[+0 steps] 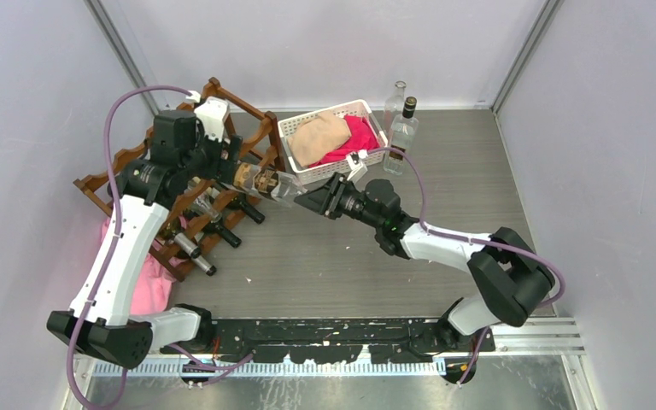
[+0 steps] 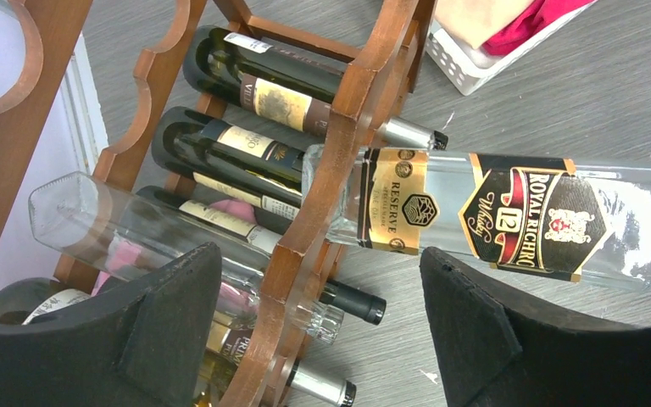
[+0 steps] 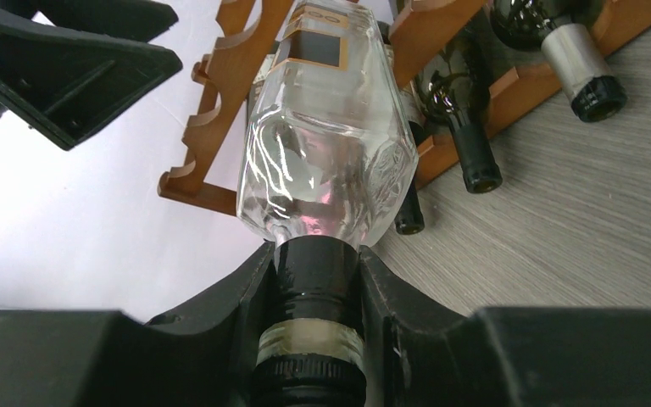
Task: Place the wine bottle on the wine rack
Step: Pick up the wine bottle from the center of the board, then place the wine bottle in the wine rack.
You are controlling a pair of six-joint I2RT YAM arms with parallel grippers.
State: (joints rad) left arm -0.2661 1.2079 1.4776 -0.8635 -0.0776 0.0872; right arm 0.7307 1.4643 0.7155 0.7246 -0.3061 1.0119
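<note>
1. The right gripper is clamped on the black-capped neck of the bottle. The bottle sticks straight out ahead of the fingers, so gripper and bottle share one line.
2. The bottle lies roughly level above the table. Its long axis runs from the right gripper leftward to the rack, base leading and neck trailing.
3. The base is already past the rack's front rail, with the body sitting in a scallop of an upper tier (whether it reaches the rear rail I cannot tell). Most of the labelled body hangs out on the gripper's side.
4. The left gripper hovers close over the rack end of the bottle, jaws wide apart and holding nothing. It is nearer the base, but the right arm carries the load.
5. The coming move looks like a push along that axis, deeper into the rack, then a release. Any tilt could catch the base on a rail. Dark bottles fill the tiers below, so there is little room to dip.
</note>
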